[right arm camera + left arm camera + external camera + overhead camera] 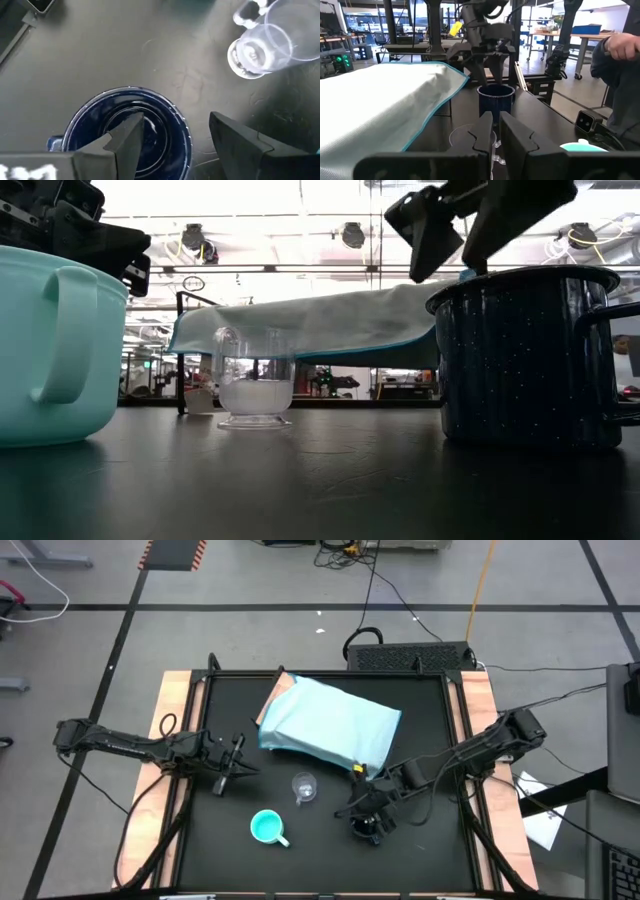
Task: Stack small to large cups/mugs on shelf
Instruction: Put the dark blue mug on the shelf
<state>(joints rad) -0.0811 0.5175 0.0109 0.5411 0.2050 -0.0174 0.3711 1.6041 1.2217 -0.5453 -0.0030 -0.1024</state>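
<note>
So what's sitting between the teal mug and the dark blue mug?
The small clear glass cup stands between the teal mug and the dark blue mug, set farther back, in the low view; otherwise bare black tabletop.

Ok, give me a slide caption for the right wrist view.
Right gripper, jaws open, poised over the rim of the dark blue mug, with the clear glass cup standing apart on the black tabletop.

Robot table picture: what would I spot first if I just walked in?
Probably the big light blue shelf at the back middle of the table. Next, the right claw, open, straddling the rim of the dark speckled mug at the front right. The teal mug sits at the front, the tiny clear cup just beyond it, and the left claw waits at the left.
</note>
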